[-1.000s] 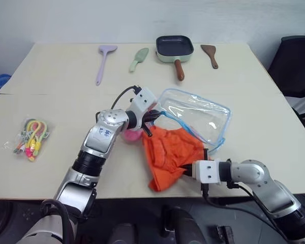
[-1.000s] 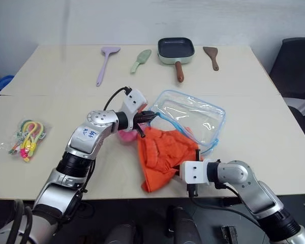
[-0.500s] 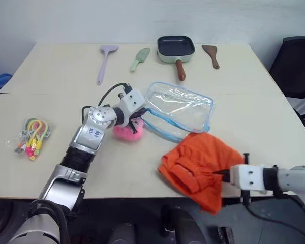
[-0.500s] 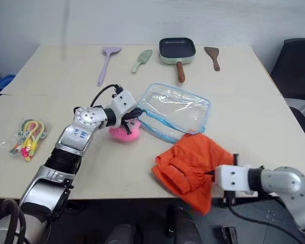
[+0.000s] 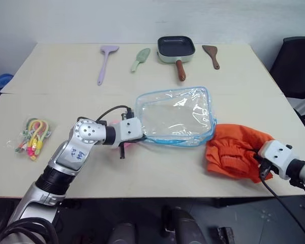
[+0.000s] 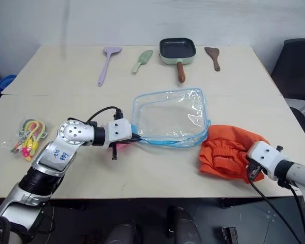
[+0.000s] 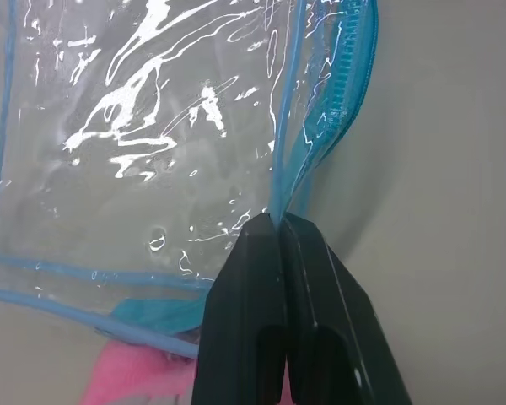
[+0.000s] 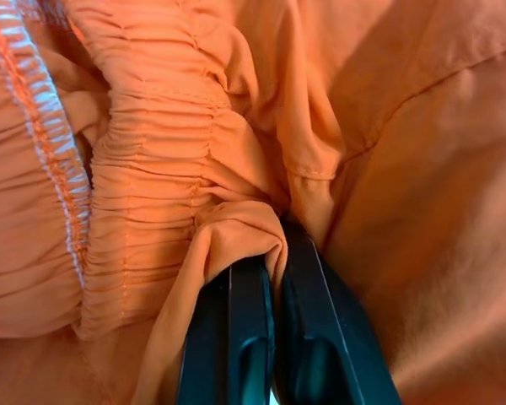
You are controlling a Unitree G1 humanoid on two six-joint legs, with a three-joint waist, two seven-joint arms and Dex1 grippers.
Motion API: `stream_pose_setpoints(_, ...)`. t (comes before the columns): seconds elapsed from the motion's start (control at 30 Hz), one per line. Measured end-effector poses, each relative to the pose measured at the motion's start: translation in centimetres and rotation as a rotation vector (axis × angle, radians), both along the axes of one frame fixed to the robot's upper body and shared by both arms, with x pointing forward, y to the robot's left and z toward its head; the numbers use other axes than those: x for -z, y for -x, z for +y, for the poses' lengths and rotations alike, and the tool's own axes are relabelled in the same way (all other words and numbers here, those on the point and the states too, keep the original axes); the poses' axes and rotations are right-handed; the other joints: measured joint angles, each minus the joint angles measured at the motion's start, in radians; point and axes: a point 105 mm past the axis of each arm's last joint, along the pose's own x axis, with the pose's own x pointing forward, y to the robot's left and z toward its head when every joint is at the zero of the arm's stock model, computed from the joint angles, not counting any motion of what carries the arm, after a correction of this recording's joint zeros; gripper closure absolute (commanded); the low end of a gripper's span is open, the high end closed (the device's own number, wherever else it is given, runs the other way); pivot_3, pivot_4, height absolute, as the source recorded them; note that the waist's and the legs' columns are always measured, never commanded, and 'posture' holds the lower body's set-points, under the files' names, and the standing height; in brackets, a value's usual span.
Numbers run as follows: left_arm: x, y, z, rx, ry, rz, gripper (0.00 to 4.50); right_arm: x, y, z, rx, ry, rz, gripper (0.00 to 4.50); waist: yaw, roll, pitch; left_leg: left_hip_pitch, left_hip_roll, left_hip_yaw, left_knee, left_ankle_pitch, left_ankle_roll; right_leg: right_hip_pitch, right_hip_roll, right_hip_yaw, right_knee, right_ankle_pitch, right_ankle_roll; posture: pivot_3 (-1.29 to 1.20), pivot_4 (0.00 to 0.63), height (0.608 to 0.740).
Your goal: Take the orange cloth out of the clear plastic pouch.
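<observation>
On the tabletop [image 5: 51,71], the orange cloth [image 5: 236,150] lies outside the clear plastic pouch [image 5: 177,117]. Right fingers [image 8: 308,278] pinch its soft folds; left fingers [image 7: 261,253] clamp the pouch's slippery blue trim.

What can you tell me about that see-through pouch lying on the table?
The clear plastic pouch is a glossy, see-through rectangle with rounded corners, light-blue trim and a blue zipper. It lies flat and looks empty, the table showing through it. The left gripper is shut on its blue edge, beside a pink plush charm. The orange cloth lies outside, crumpled at the pouch's right corner, pinched by the right gripper.
</observation>
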Motion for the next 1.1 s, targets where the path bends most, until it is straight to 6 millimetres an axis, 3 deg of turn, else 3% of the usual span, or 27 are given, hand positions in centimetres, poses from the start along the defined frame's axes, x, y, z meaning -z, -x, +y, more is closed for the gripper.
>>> stream_pose_setpoints(0.27, 0.3, 0.7, 0.9, 0.032, -0.033, 0.008, 4.50, 0.6, 0.2, -1.0, 0.104, -0.106, -0.010, 4.48, -0.001, 0.000, 0.000, 0.000, 0.000, 0.000, 0.000, 0.000, 0.000, 0.000, 0.000, 0.000, 0.000, 0.000, 0.000, 0.00, 0.150, 0.740)
stream_pose_setpoints(0.37, 0.5, 1.8, 0.8, 0.083, -0.038, 0.035, 4.50, 0.3, -1.0, -1.2, 0.192, -0.191, -0.039, 4.48, -0.007, 0.000, 0.000, 0.000, 0.001, 0.001, 0.000, 0.000, 0.000, 0.000, 0.000, 0.000, 0.001, 0.000, 0.000, 0.00, 0.150, 0.740)
stream_pose_setpoints(0.57, 0.5, 1.8, 0.7, 0.090, -0.045, 0.024, 4.50, -1.5, -4.1, -2.4, 0.441, -0.345, -0.138, 4.48, -0.010, 0.001, 0.000, 0.000, 0.001, 0.000, -0.001, 0.000, 0.000, -0.001, 0.000, 0.001, 0.001, 0.000, -0.001, 0.00, 0.150, 0.740)
stream_pose_setpoints(0.83, 1.0, 1.2, 0.3, 0.083, -0.008, 0.046, 4.50, -1.1, -2.8, 0.0, 0.449, -0.447, -0.046, 4.48, 0.000, 0.002, 0.000, -0.001, 0.001, 0.000, -0.001, 0.000, 0.001, -0.001, 0.000, 0.000, 0.001, 0.000, 0.000, 0.00, 0.150, 0.740)
stream_pose_setpoints(0.93, 0.9, 1.2, 0.0, 0.087, 0.014, 0.062, 3.81, -0.4, -2.0, 0.5, 0.443, -0.444, -0.013, 3.74, 0.000, 0.002, 0.000, -0.001, 0.000, 0.000, -0.001, 0.000, 0.001, -0.001, 0.000, 0.000, 0.001, 0.000, 0.000, 0.00, 0.150, 0.740)
stream_pose_setpoints(1.1, 1.0, 1.1, -0.2, 0.062, 0.075, 0.128, 2.25, 0.0, -0.7, 1.4, 0.406, -0.419, 0.019, 1.96, -0.001, 0.002, 0.000, -0.001, 0.000, -0.001, -0.001, 0.000, 0.001, -0.001, 0.000, 0.000, 0.001, 0.000, 0.000, 0.00, 0.150, 0.740)
